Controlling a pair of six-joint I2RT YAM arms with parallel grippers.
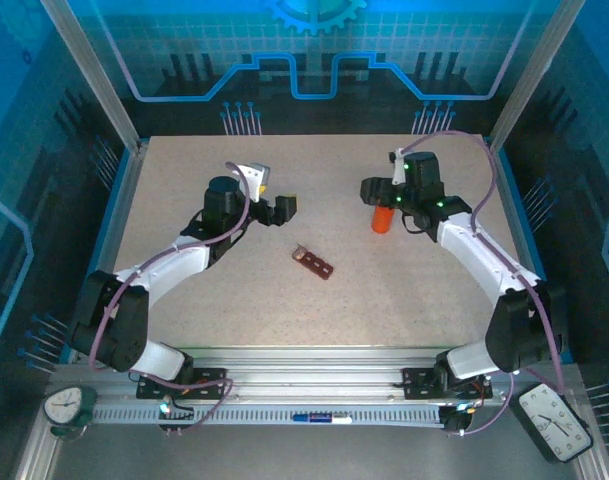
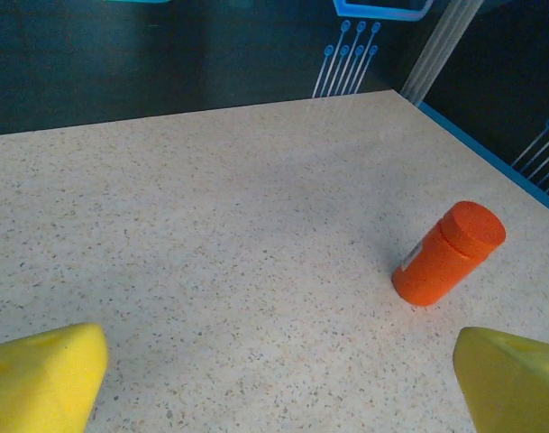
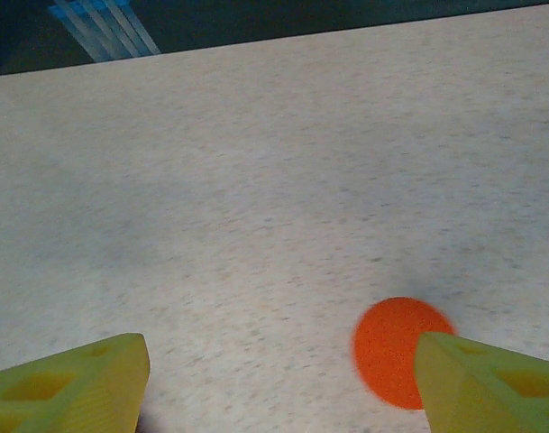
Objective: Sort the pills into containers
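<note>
The containers (image 1: 314,263), a small dark reddish-brown strip of compartments, lie flat near the table's middle. The pills are out of view. An orange bottle (image 1: 381,220) with its cap on stands upright at the back right, leaning in the left wrist view (image 2: 450,253). My right gripper (image 1: 377,193) hovers just above it. It is open, and its right finger (image 3: 490,383) overlaps the round orange cap (image 3: 391,347) seen from above; nothing is between the jaws (image 3: 279,388). My left gripper (image 1: 281,208) is open and empty (image 2: 274,388), left of the bottle and behind the containers.
The speckled table (image 1: 234,290) is bounded by a blue rim and metal posts at the back corners (image 1: 134,140). Open surface lies between the two arms around the strip. The table's right edge (image 2: 490,153) runs behind the bottle.
</note>
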